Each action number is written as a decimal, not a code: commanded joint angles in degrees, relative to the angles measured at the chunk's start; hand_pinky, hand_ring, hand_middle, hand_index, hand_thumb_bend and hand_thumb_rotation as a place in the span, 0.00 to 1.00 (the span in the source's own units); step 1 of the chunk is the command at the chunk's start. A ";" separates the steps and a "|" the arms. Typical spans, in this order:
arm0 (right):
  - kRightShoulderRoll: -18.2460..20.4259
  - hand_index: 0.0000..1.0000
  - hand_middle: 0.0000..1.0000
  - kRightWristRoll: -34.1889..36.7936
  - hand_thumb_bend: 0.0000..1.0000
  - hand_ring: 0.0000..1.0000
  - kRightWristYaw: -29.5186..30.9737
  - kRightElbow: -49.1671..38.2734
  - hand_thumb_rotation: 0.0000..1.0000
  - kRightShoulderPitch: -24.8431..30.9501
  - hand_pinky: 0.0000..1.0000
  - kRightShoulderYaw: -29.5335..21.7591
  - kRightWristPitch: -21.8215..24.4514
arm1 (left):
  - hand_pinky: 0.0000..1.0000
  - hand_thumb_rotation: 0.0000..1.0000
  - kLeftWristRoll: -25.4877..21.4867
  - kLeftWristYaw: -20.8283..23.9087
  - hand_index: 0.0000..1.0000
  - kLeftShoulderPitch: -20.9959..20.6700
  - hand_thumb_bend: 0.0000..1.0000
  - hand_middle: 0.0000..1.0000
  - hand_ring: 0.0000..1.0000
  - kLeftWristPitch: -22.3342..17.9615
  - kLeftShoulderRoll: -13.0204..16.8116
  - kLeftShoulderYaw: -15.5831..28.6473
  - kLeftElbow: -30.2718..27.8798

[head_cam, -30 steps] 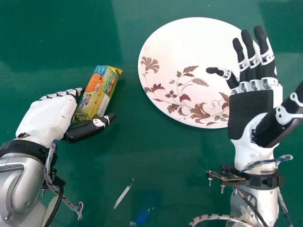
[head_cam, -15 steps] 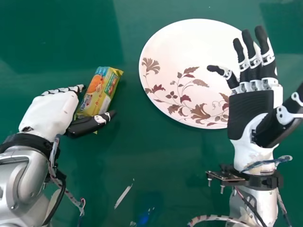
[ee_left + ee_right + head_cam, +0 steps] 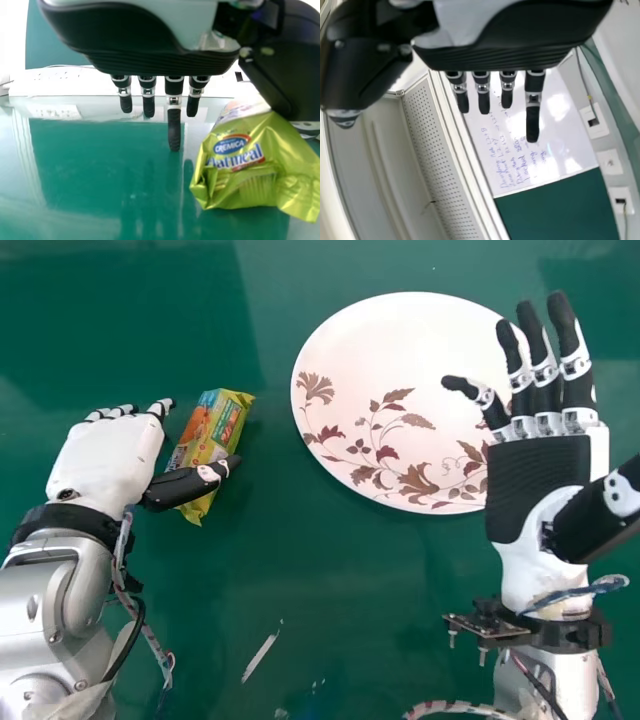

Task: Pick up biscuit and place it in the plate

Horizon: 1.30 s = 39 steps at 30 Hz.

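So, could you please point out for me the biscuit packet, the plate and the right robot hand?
Biscuit packet [image 3: 215,428]: head view, on its printed upper side.
Plate [image 3: 400,340]: head view, on its bare white surface.
Right robot hand [image 3: 535,480]: head view, on its black palm.

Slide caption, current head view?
Open black-and-white left hand at a yellow, green and orange biscuit packet; open right hand partly hiding a round white plate with brown-red leaves.

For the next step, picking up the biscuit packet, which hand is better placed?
The left hand, I'd judge: it is open right beside the biscuit packet, its thumb overlapping the near end in the head view. The right hand is palm up at the far side of the plate.
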 commanded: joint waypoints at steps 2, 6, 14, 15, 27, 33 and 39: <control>0.00 1.00 1.00 0.64 1.00 1.00 0.63 -1.16 0.59 0.76 0.57 -0.24 -1.12 | 1.00 0.74 0.89 -4.25 1.00 4.46 1.00 1.00 1.00 1.42 1.82 0.35 7.54; 0.28 1.00 1.00 0.34 1.00 1.00 -0.12 -2.05 0.60 1.16 0.57 -0.09 -0.74 | 1.00 0.76 0.93 -6.42 1.00 4.40 1.00 1.00 1.00 1.33 3.14 0.13 7.29; 0.12 1.00 1.00 0.94 1.00 1.00 0.22 -2.37 0.60 1.12 0.62 -0.40 -1.04 | 1.00 0.77 0.02 -11.96 1.00 3.86 1.00 1.00 1.00 1.13 5.31 -0.16 6.47; -0.01 1.00 1.00 1.46 1.00 1.00 0.51 -2.33 0.61 1.04 0.62 -0.45 -1.12 | 1.00 0.75 -0.04 -12.54 1.00 3.87 1.00 1.00 1.00 1.09 5.47 -0.18 6.34; -2.52 0.99 1.00 9.25 1.00 1.00 3.53 -3.95 0.62 1.03 0.73 -1.11 1.67 | 1.00 0.48 -1.79 -21.96 1.00 2.68 1.00 1.00 1.00 0.75 8.09 -0.18 4.19; -0.64 0.97 1.00 8.64 1.00 1.00 2.47 -3.93 0.61 0.88 0.73 -1.61 0.59 | 0.90 0.36 -2.08 -23.52 1.00 2.57 1.00 1.00 0.98 1.16 8.58 -0.41 3.73; 6.52 0.97 1.00 -3.72 1.00 1.00 -5.96 -1.72 0.61 -2.26 0.73 -4.13 -5.19 | 0.26 0.01 -1.71 -24.49 0.52 2.58 0.52 0.47 0.43 1.26 8.60 -0.67 3.13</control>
